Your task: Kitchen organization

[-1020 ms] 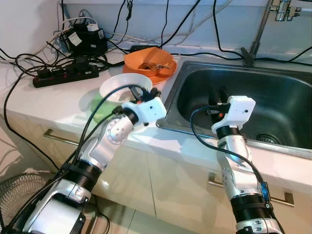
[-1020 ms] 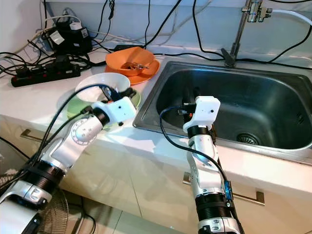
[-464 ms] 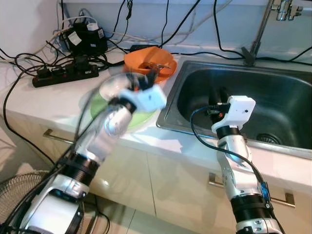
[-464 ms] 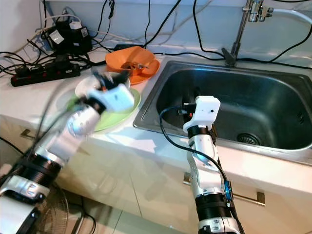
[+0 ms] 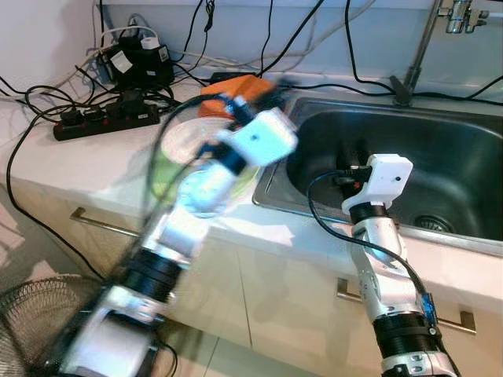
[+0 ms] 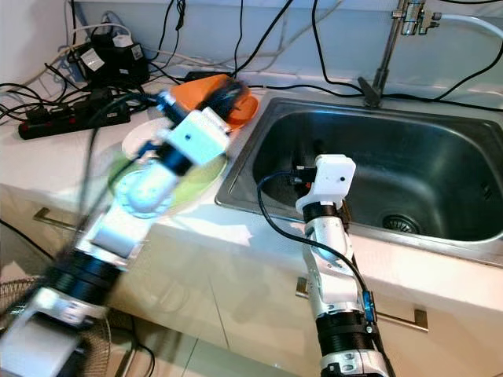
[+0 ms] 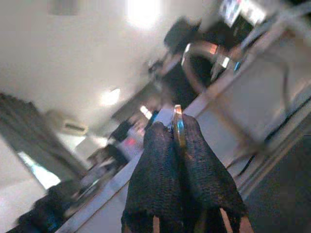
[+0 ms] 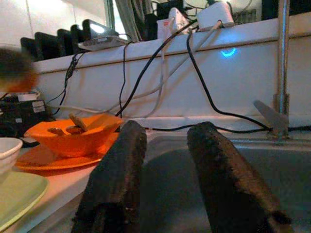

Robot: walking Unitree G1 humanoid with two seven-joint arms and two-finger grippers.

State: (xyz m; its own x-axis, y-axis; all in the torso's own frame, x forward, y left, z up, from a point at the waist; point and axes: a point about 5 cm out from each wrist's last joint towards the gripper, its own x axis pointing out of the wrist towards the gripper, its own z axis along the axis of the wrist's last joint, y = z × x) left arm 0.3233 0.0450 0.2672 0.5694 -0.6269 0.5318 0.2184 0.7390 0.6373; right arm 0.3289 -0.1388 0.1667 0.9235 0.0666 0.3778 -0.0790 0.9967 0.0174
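Pinching a thin shiny item [image 7: 178,127] edge-on, left gripper [image 7: 177,145] is swinging over the bench near the sink's [image 5: 471,149] left rim. Right gripper [image 8: 165,145] is hanging over the sink, fingers apart, empty.

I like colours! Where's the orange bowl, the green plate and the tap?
orange bowl [image 8: 73,139]: right wrist view, its front wall.
green plate [image 6: 196,181]: right eye view, its right rim.
tap [image 6: 385,51]: right eye view, its upright pipe.

Left gripper [image 7: 177,138] swung from white bowl [image 5: 182,140] toward sink [image 5: 393,149].
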